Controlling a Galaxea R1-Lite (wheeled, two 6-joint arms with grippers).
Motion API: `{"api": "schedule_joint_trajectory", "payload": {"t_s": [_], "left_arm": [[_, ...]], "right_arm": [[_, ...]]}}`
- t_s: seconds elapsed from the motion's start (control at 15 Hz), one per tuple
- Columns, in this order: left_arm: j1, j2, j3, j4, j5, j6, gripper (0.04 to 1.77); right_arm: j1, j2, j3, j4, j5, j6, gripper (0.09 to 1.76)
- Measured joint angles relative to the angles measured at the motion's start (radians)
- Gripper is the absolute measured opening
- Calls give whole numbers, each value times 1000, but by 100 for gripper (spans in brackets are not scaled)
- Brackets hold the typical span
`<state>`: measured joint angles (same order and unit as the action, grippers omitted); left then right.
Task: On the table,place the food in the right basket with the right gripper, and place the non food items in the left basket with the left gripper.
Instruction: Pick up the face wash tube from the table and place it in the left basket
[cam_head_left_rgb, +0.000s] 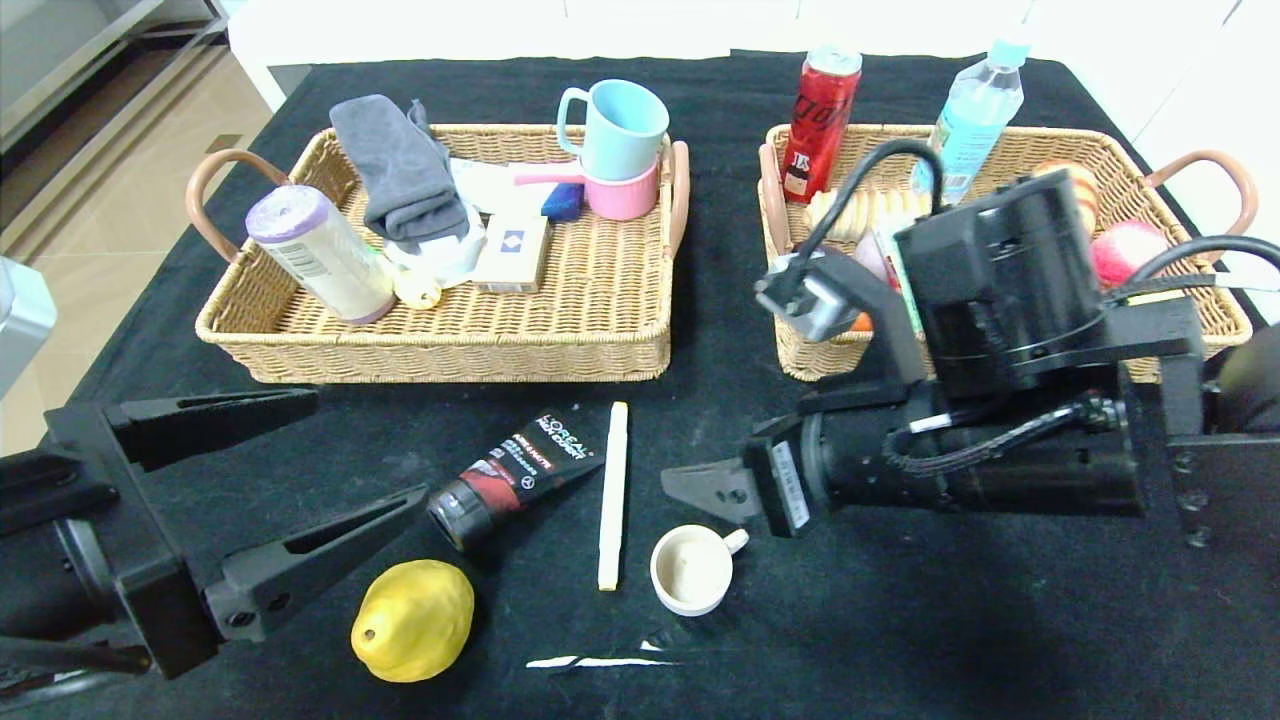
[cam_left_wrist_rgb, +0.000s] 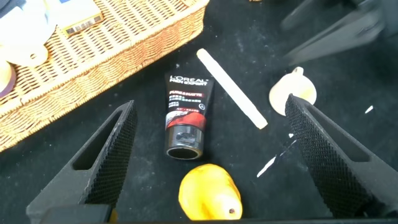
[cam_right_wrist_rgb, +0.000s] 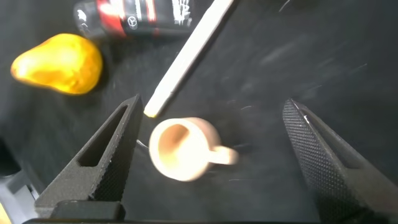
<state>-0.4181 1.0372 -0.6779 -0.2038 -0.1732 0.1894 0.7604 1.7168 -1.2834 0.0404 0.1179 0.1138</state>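
Hovering wide open, empty, the right pincer seemingly straddles the cup.

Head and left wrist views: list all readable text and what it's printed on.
"L'OREAL" then "MEN EXPERT": cosmetic tube on the table, also legible in the left wrist view.
Smaller lines on the tube: too blurred to read.
Red can, water bottle and purple-lidded bottle labels: too small to read.
White card in the left basket: blue diamond mark only.
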Motion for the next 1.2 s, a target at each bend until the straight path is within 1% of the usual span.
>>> {"api": "schedule_joint_trajectory", "payload": {"t_s": [0.13,0.2,0.27,0.47,0.6,0.73,0.93,1.2], "left_arm": [[0,3,0,1,0,0,172],[0,4,0,1,0,0,172],[1,5,0,1,0,0,172],[0,6,1,9,-1,1,172],[-3,10,4,11,-2,2,172],[-6,20,9,8,-1,3,172],[-7,26,12,7,1,3,172],[-7,25,3,16,32,19,172]], "right_arm": [[-94,-63,119,-137,179,-84,166],[-129,-92,167,-175,248,-134,166],[-161,-124,217,-203,296,-178,167],[-200,-184,321,-278,321,-260,168],[-218,-215,400,-398,328,-297,169],[-233,-236,478,-512,357,-302,169],[-248,-253,597,-680,369,-305,170],[-293,-234,714,-877,372,-302,170]]}}
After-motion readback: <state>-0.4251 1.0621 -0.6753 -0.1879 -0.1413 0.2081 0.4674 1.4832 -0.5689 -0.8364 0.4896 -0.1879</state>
